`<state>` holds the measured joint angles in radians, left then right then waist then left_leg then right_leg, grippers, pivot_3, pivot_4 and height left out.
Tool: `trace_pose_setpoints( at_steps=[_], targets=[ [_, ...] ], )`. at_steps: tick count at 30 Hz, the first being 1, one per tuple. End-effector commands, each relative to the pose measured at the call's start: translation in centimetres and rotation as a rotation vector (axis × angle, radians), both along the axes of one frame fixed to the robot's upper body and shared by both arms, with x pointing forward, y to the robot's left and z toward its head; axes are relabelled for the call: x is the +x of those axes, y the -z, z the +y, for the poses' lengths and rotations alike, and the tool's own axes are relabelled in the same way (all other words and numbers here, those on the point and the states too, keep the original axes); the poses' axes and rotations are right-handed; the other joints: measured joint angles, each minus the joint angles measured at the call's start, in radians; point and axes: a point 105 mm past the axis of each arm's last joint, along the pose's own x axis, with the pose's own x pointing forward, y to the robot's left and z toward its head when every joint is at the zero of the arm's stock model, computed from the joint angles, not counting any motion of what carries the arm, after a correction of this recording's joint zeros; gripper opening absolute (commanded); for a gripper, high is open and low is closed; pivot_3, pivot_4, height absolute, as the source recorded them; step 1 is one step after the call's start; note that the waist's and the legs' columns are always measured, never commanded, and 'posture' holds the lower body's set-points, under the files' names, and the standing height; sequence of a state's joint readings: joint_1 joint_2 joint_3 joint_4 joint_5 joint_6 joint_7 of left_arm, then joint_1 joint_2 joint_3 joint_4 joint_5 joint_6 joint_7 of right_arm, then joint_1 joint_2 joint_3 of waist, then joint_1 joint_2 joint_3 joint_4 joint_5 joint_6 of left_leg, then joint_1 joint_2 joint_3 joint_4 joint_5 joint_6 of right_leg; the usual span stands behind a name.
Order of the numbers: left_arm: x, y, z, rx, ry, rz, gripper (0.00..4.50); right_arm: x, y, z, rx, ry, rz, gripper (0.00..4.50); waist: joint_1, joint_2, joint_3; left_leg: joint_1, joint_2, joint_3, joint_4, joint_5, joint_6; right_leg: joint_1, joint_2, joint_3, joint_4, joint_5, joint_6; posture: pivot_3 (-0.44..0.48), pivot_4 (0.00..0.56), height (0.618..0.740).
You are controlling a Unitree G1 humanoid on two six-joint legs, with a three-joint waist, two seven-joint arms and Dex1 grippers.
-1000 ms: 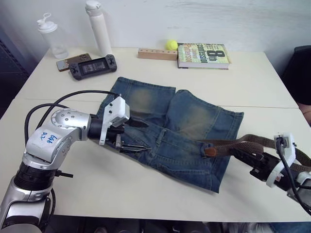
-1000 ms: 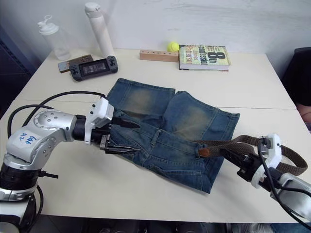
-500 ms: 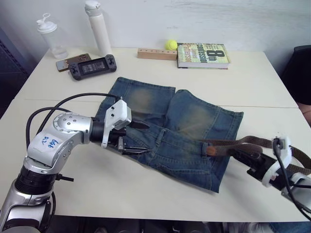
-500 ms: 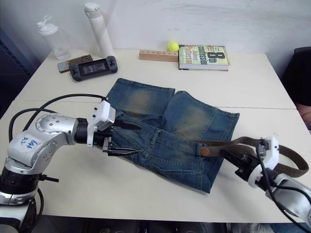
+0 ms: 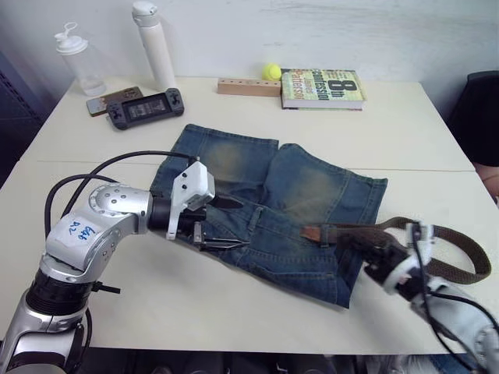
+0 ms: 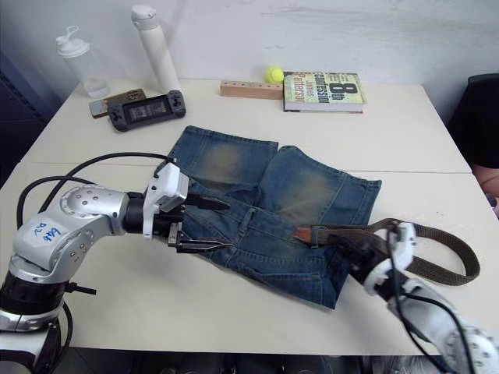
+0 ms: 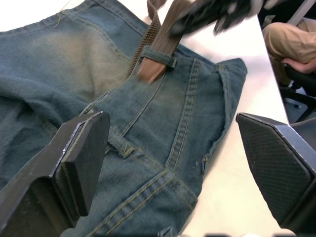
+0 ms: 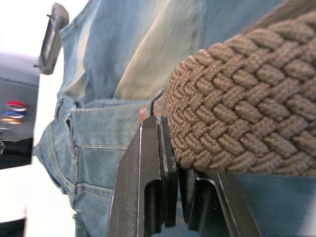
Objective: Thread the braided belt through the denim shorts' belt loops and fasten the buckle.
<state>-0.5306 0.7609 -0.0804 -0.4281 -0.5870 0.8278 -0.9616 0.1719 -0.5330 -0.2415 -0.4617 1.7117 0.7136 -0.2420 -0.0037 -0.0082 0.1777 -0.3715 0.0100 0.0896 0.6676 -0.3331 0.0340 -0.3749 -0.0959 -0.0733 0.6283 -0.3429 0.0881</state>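
**Belt tip lying between the two grippers, along the waistband**

We are gripping the braided belt (image 6: 405,248) in the right gripper (image 6: 360,251), fingers pinched on the weave. Its tan tip is lying through one of the belt loops (image 7: 157,57), pointing along the waistband of the denim shorts (image 5: 265,206) toward the left gripper (image 5: 222,224). That gripper is hovering wide open, nearer the next loop.

L arm: reaches in from 8 o'clock, elbow bent, forearm level | L gripper (image 5: 221,224): fingers spread wide, pointing toward 3 o'clock | R arm: enters from 4 o'clock, low | R gripper (image 5: 366,240): fingers clamped together, pointing toward 10 o'clock
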Motion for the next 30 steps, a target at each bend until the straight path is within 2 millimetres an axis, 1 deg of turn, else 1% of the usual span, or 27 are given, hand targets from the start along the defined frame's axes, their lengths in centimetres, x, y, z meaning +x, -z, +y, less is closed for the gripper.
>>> trace_pose_setpoints(
  at_steps=[1,6,11,13,14,15,18,19,21,26,29,30],
  targets=[
    [-0.6,-0.8,-0.2,-0.007,0.019,-0.038,4.47,0.2,-0.3,1.2,-0.009,-0.020,-0.024,0.00,0.000,0.000,0.000,0.000,0.000,0.000,0.000,0.000,0.000,0.000,0.000,0.000,0.000,0.000,0.000,0.000,0.150,0.738],
    [-0.5,-0.7,-0.3,-0.005,0.013,-0.042,4.47,0.3,0.6,2.1,-0.028,-0.026,-0.014,0.00,-0.001,0.000,0.000,0.000,0.000,0.000,0.000,0.000,0.000,0.000,0.000,0.000,0.000,0.000,0.000,0.000,0.150,0.738],
    [-0.4,-0.5,-0.6,-0.004,0.015,-0.045,4.47,0.4,1.1,3.5,-0.019,-0.041,-0.004,0.00,-0.005,0.000,0.000,0.000,0.000,0.000,0.000,0.000,0.000,0.000,0.000,0.000,0.000,0.000,0.000,0.000,0.150,0.738],
    [-0.3,-0.4,-0.6,0.000,0.020,-0.046,4.50,0.4,1.2,3.3,-0.008,-0.022,-0.002,0.88,-0.006,0.000,0.000,0.001,0.000,0.000,0.000,0.000,0.000,0.000,0.000,0.001,0.001,0.000,0.000,0.000,0.150,0.738],
    [-0.3,-0.4,-0.7,0.001,0.022,-0.047,4.50,0.4,1.0,3.1,0.003,-0.015,-0.005,1.14,-0.007,0.000,0.000,0.001,0.000,0.000,0.000,0.000,0.000,0.000,0.000,0.001,0.001,0.000,0.000,0.000,0.150,0.738],
    [-0.2,-0.3,-0.8,0.003,0.027,-0.049,4.50,0.1,0.7,2.4,-0.010,-0.008,-0.016,1.56,-0.006,0.000,0.000,0.001,0.000,0.000,0.000,0.000,0.000,0.000,0.000,0.001,0.001,0.000,0.000,0.000,0.150,0.738],
    [0.1,-0.1,-1.0,0.013,0.037,-0.057,4.50,-0.7,0.1,1.3,-0.031,-0.005,-0.032,3.04,0.001,0.000,0.000,0.000,0.000,0.000,0.000,0.000,0.000,0.000,0.000,0.001,0.001,0.000,0.000,0.000,0.150,0.738],
    [0.3,0.0,-1.1,0.018,0.040,-0.062,4.50,-1.3,-0.2,0.9,-0.053,-0.014,-0.038,3.46,0.004,0.000,0.000,0.000,0.000,0.000,-0.001,0.000,0.000,0.000,0.000,0.000,0.001,0.000,0.000,0.000,0.150,0.738],
    [0.6,0.2,-1.3,0.025,0.046,-0.069,4.50,-2.2,-0.6,0.5,-0.086,-0.029,-0.042,4.47,0.007,0.000,0.000,0.000,0.000,0.000,-0.001,0.000,0.001,0.001,0.000,0.000,0.001,0.000,0.000,0.000,0.150,0.738],
    [0.9,0.2,-2.1,0.010,0.084,-0.070,4.50,-4.5,-1.2,0.6,-0.120,-0.085,-0.033,4.49,0.003,0.000,0.000,-0.001,0.000,0.000,-0.001,-0.001,0.001,0.001,0.000,0.001,0.001,0.000,0.000,0.000,0.150,0.738],
    [1.1,0.2,-2.4,0.005,0.099,-0.073,4.50,-5.5,-2.5,1.5,-0.195,-0.183,-0.102,4.49,-0.002,0.000,0.000,0.000,0.000,0.001,0.000,-0.001,0.001,0.001,0.000,0.002,0.000,0.000,0.000,0.000,0.150,0.738],
    [1.1,0.2,-2.5,0.004,0.103,-0.072,4.50,-5.9,-3.1,1.8,-0.259,-0.237,-0.155,4.49,-0.002,0.000,0.000,0.001,0.000,0.001,0.000,0.000,0.001,0.001,0.000,0.002,0.000,0.000,0.000,0.000,0.150,0.738]
  ],
)
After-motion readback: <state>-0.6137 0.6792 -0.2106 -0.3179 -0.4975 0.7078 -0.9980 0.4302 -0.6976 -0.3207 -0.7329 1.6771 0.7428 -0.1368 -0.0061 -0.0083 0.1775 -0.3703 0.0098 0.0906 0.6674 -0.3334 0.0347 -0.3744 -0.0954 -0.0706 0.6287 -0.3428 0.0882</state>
